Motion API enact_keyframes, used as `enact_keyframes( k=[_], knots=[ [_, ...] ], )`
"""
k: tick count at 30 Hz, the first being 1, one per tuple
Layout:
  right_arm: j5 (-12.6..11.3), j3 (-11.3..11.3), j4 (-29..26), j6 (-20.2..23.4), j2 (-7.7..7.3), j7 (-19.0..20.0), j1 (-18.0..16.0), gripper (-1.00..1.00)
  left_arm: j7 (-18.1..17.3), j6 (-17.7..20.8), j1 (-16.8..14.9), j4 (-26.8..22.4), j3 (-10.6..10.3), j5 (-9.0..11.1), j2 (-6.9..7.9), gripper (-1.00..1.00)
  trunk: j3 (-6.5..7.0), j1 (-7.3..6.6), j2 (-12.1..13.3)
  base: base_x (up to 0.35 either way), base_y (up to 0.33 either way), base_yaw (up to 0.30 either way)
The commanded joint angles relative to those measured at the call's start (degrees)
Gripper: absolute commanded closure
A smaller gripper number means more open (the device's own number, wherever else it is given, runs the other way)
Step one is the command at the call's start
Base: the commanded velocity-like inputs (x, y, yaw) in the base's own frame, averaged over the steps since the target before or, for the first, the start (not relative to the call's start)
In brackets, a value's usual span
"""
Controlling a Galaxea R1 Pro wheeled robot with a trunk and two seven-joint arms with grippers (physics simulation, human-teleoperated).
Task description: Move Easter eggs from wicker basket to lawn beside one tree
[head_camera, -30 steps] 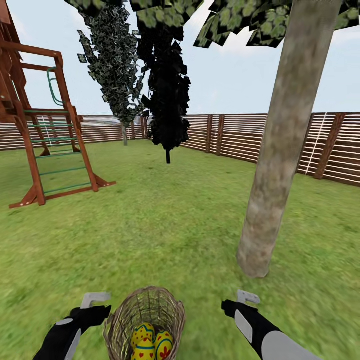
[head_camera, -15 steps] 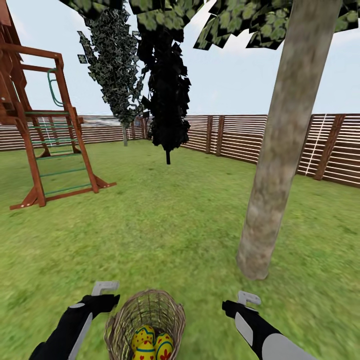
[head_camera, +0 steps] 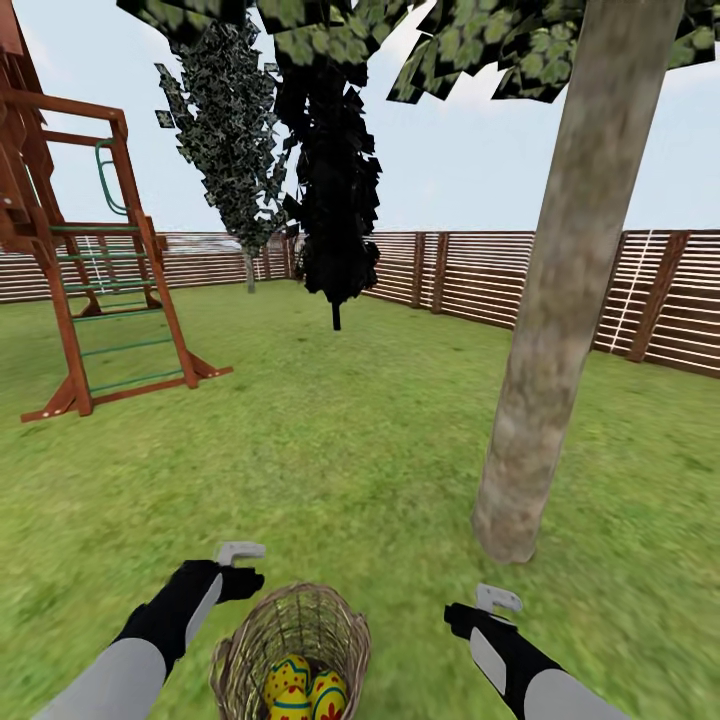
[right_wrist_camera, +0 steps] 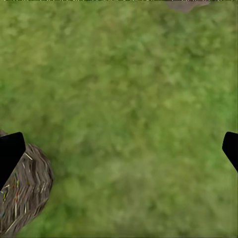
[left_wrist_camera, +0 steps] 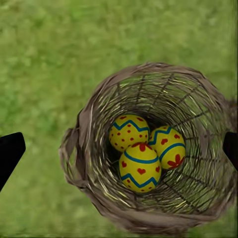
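Note:
The wicker basket stands on the lawn at the bottom middle of the head view. In the left wrist view its rim rings three Easter eggs, yellow with blue zigzag bands and red marks: one, a second and a third. My left gripper hangs open over the basket, at its far left rim, its dark fingertips spread wide and holding nothing. On the basket's right my right gripper is open above bare grass. The grey-beige tree rises just beyond it.
A wooden playset stands at the left. A near-black thin tree and a grey-green columnar tree stand far back. A brown slatted fence closes the yard. The right wrist view shows the basket wall beside grass.
My left arm has moved forward and to the right, from beside the basket to above its far left rim. The right arm, basket and eggs have stayed put.

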Motion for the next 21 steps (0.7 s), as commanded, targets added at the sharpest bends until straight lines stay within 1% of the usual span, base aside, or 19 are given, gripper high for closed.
enact_keyframes(
  k=[1, 2, 3, 4, 6, 12, 15, 21],
  knots=[
    [-0.3, -0.2, -0.1, 0.3, 0.04, -0.2, 0.0, -1.00, -0.2, 0.2, -0.9, 1.9, 0.2, 0.1, -0.39, -1.00, 0.12, -0.23, 0.4, 0.000, 0.000, 0.000],
    [-0.3, -0.2, -0.1, 0.3, 0.04, -0.2, 0.0, -1.00, -0.2, -0.1, -2.2, 4.8, 0.2, 0.2, -1.39, -1.00, 0.30, -0.45, 0.8, 0.000, 0.000, 0.000],
    [-0.3, -0.2, -0.1, 0.2, 0.04, -0.2, 0.0, -1.00, 0.0, -0.5, -3.1, 6.8, 0.2, 0.2, -2.27, -1.00, 0.48, -0.67, 1.2, 0.000, 0.000, 0.000],
    [-0.3, -0.2, -0.1, 0.3, 0.04, -0.2, 0.0, -1.00, 0.0, -0.8, -3.6, 8.1, 0.3, 0.3, -2.83, -1.00, 0.48, -0.67, 1.2, 0.000, 0.000, 0.000],
    [-0.3, -0.2, -0.1, 0.2, 0.04, -0.2, 0.0, -1.00, 0.1, -1.2, -4.1, 9.2, 0.5, 0.3, -3.27, -1.00, 0.48, -0.67, 1.2, 0.000, 0.000, 0.000],
    [-0.3, -0.3, -0.5, 0.2, -0.04, -0.1, 0.3, -1.00, 0.5, -4.4, -4.4, 10.2, 0.6, 0.1, -3.73, -1.00, 0.48, -0.67, 1.2, 0.000, 0.000, 0.000],
    [-0.3, -0.3, -0.6, 0.2, -0.05, -0.1, 0.4, -1.00, 1.3, -5.1, -4.4, 10.3, 0.6, 0.0, -3.69, -1.00, 0.48, -0.67, 1.2, 0.000, 0.000, 0.000],
    [-0.3, -0.3, -0.5, 0.2, 0.02, -0.2, 0.5, -1.00, 1.9, -5.1, -4.4, 10.4, 0.7, 0.0, -3.52, -1.00, 1.55, -1.99, 3.6, 0.000, 0.000, 0.000]
  ],
)
